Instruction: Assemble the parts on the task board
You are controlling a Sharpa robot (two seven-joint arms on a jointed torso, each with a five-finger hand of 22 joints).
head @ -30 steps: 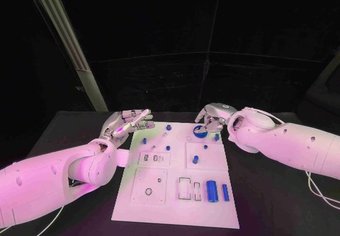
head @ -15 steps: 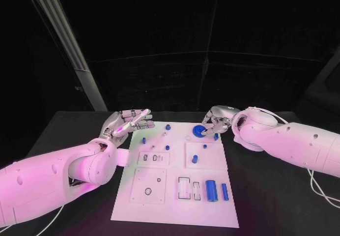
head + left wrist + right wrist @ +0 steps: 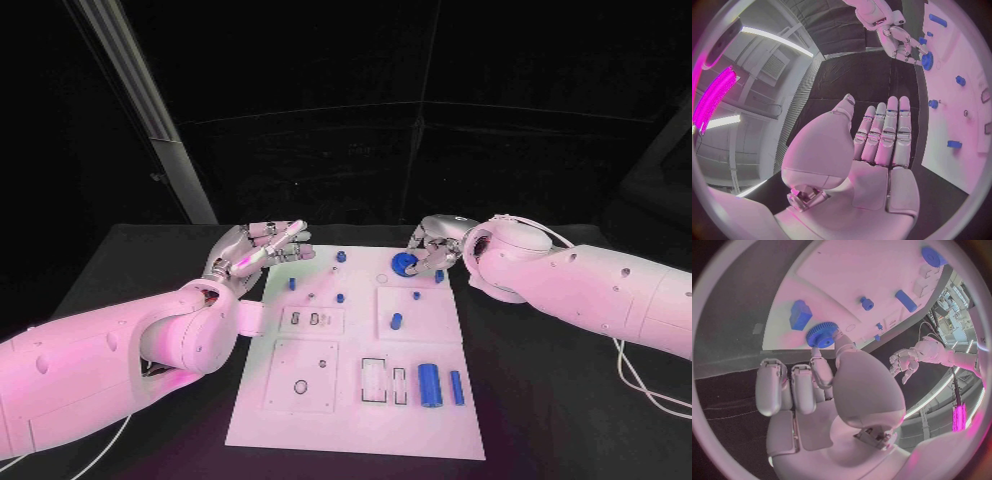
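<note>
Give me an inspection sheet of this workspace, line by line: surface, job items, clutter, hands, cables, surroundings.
Surface: black table, with the white task board lying in the middle.
Job's things: blue gear at the board's far end; two blue cylinders lying side by side on the near right of the board; small blue pegs standing on the far half.
Clutter: nothing seen.
Hands: right hand pinches the blue gear; left hand holds nothing, fingers extended, beside the board's far left corner.
Cables: a pale cable runs along the right arm.
Surroundings: dark backdrop behind the table; a pale post stands at far left.
</note>
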